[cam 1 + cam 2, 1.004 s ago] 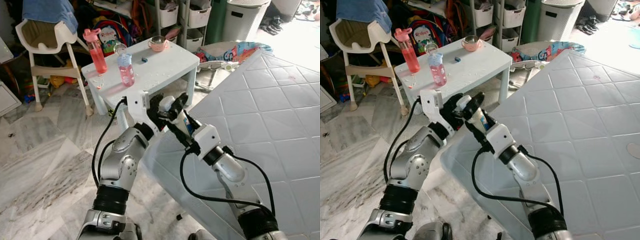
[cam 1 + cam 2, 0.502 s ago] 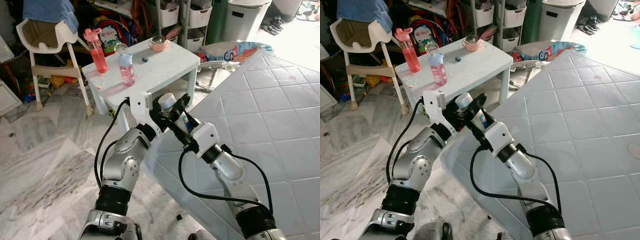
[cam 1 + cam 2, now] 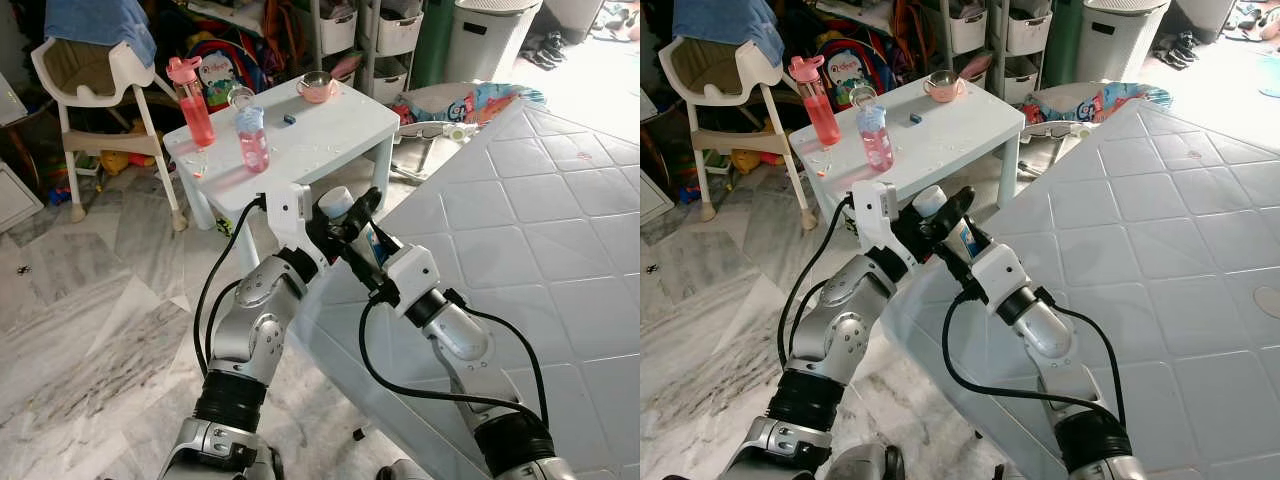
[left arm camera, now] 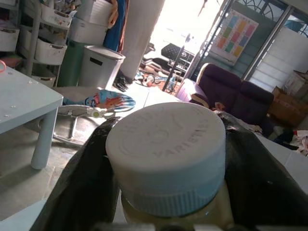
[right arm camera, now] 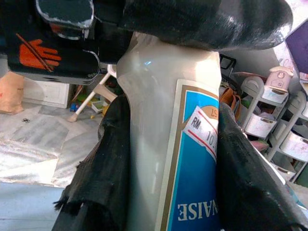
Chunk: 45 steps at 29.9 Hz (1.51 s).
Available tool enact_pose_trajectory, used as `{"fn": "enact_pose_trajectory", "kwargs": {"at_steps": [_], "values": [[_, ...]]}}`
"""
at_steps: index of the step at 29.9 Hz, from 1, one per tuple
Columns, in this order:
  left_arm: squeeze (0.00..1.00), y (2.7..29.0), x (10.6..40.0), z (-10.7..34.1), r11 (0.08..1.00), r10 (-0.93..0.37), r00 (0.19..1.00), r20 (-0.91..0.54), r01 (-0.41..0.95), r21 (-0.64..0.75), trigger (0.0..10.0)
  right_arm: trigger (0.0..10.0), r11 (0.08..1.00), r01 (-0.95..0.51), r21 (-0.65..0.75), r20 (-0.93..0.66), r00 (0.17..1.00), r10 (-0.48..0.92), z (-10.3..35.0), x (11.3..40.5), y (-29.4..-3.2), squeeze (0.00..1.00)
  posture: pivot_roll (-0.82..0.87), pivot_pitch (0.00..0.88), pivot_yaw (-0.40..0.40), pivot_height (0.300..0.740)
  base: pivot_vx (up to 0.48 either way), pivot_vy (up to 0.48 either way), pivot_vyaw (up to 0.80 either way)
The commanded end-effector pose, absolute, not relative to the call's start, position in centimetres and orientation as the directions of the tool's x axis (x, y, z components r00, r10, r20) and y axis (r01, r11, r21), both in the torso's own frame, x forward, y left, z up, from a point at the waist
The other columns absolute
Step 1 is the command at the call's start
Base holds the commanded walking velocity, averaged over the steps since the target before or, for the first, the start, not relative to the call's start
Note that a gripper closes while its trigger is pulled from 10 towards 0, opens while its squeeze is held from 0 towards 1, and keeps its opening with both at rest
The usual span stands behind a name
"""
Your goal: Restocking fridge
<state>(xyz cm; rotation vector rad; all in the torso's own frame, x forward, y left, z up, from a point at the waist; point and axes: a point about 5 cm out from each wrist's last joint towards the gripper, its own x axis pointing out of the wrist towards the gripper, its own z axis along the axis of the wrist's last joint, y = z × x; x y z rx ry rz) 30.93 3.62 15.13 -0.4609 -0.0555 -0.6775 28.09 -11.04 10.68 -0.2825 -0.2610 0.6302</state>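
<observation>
A mayonnaise bottle [image 3: 337,203] with a white cap and a blue label is held up in front of me, above the edge of a white quilted panel [image 3: 520,230]. My right gripper [image 3: 362,228] is shut on its body; in the right wrist view the bottle [image 5: 163,144] sits between the black pads [image 5: 108,159]. My left gripper [image 3: 322,215] meets it from the other side. In the left wrist view the cap [image 4: 166,144] is pressed between both fingers [image 4: 77,183], so the left gripper is shut on the cap end.
Behind the arms stands a low white table [image 3: 335,130] with two pink water bottles [image 3: 195,100] [image 3: 251,138] and a pink cup [image 3: 317,87]. A white high chair [image 3: 90,70] is at the back left, storage drawers and a laundry basket [image 3: 490,35] at the back. Marble floor lies to the left.
My left arm has barely moved, keeping its fingers around the bottle's cap. The right gripper keeps its hold and has barely shifted.
</observation>
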Motion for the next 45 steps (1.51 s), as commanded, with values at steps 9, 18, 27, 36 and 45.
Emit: {"fn": "enact_pose_trajectory", "kwargs": {"at_steps": [9, 18, 27, 36, 45], "values": [[0.0, 5.0, 31.4, 13.4, 0.754, -0.533, 0.839, 0.107, 0.529, -0.389, 0.0, 10.0, 0.775, -0.509, -0.375, 0.253, 0.748, 0.614, 12.8, 28.5, -10.3, 0.0, -0.01, 0.026, 0.07, 0.74, 0.0, 0.0, 0.0], [0.0, 5.6, 31.7, 13.4, 0.786, -0.488, 0.866, 0.104, 0.488, -0.379, 0.0, 10.0, 0.773, -0.527, -0.353, 0.251, 0.742, 0.621, 12.8, 28.6, -10.2, 0.0, -0.01, 0.027, 0.069, 0.74, 0.0, 0.0, 0.0], [0.0, 7.2, 32.5, 13.5, 0.845, -0.397, 0.913, 0.099, 0.405, -0.348, 0.0, 10.0, 0.682, -0.588, -0.434, 0.257, 0.645, 0.72, 14.5, 28.0, -9.4, 1.0, 0.0, 0.018, 0.062, 0.74, 0.0, 0.0, 0.0], [0.0, 9.8, 33.7, 14.5, 0.924, -0.243, 0.961, 0.135, 0.271, -0.271, 0.0, 10.0, 0.658, -0.579, -0.481, 0.239, 0.636, 0.734, 14.6, 27.4, -10.3, 1.0, 0.0, 0.008, 0.059, 0.74, 0.0, 0.0, 0.0], [0.0, 11.4, 34.1, 14.6, 0.959, -0.17, 0.974, 0.147, 0.198, -0.204, 0.0, 10.0, 0.737, -0.528, -0.422, 0.241, 0.719, 0.652, 14.2, 27.2, -11.9, 1.0, -0.01, 0.001, 0.062, 0.74, 0.0, 0.0, 0.0]]}}
